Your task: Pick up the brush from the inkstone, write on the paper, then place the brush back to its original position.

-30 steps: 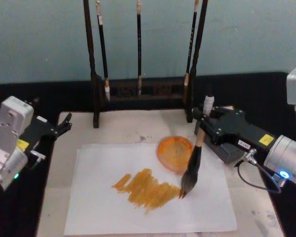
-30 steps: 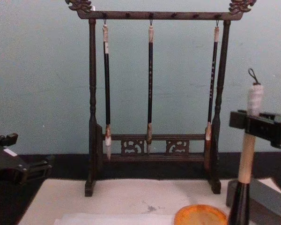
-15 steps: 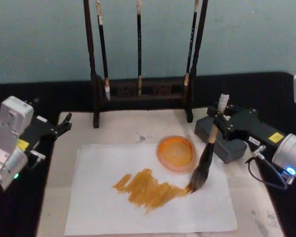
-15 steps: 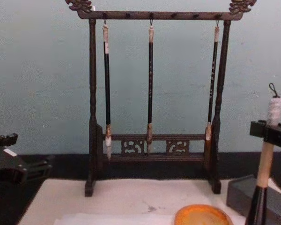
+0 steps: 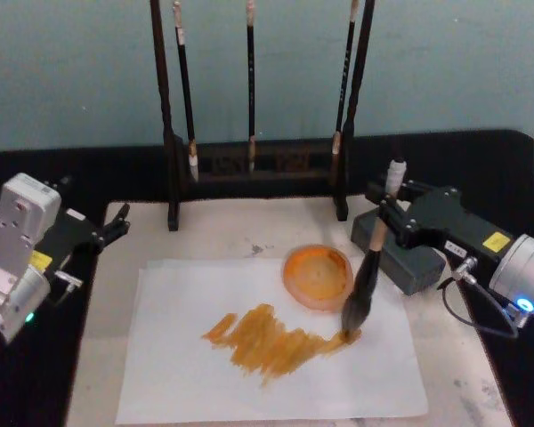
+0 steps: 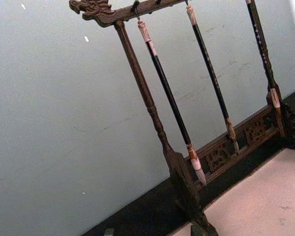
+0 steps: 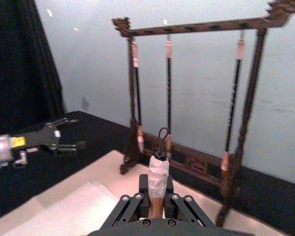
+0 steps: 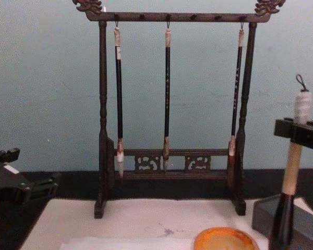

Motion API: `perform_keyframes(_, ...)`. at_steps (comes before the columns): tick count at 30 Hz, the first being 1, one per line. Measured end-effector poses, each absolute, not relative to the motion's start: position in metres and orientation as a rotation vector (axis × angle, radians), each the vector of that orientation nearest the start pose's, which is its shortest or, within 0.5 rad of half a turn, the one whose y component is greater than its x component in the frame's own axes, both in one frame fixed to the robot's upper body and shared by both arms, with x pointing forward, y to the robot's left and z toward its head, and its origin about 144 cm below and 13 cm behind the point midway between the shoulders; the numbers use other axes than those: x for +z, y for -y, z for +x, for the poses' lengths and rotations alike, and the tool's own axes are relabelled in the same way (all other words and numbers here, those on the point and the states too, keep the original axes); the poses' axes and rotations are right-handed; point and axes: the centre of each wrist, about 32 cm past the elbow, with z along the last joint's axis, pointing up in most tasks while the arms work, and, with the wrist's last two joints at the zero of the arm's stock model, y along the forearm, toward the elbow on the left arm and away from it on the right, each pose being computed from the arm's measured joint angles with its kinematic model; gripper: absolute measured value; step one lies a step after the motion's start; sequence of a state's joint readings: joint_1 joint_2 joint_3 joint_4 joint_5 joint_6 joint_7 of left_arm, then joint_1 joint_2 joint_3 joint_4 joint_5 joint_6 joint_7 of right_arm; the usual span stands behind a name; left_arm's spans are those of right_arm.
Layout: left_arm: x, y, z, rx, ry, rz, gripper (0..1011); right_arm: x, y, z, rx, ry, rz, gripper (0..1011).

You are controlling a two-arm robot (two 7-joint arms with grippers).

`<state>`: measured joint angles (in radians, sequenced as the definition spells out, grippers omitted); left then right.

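The left pincer (image 5: pixel 107 229), apart or together I cannot tell, sits parked with the paper (image 5: pixel 178 382) to its right; the orange stroke (image 5: pixel 271 342) has grown rightward; the brush (image 5: pixel 365 280), clamped in the right pincer (image 5: pixel 381 213), hangs below it, tip seemingly touching the stroke's end; writing looks nearly done, the inkstone (image 5: pixel 416 265) waiting just beside that pincer.
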<state>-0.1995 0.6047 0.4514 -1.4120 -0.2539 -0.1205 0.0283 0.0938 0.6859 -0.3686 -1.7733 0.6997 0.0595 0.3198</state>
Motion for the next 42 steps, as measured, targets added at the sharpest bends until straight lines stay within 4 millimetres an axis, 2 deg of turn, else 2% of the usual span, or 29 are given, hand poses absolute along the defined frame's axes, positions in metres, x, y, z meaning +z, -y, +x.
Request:
perform_keyframes(9, 1.14, -0.31, 0.489, 1.248, 0.285, 0.304, 1010, 1.222, 0.27, 0.449, -0.75, -0.034, 0.009, 163)
perform_keyframes(19, 1.14, -0.31, 0.489, 1.248, 0.285, 0.305, 1010, 1.211, 0.263, 0.452, -0.705, -0.093, -0.002, 163)
perform_keyframes(31, 1.14, -0.31, 0.489, 1.248, 0.285, 0.304, 1009, 1.199, 0.274, 0.462, -0.766, -0.142, 0.005, 163)
perform_keyframes(42, 1.14, -0.31, 0.489, 1.248, 0.285, 0.304, 1010, 1.198, 0.284, 0.467, -0.812, -0.163, 0.031, 163)
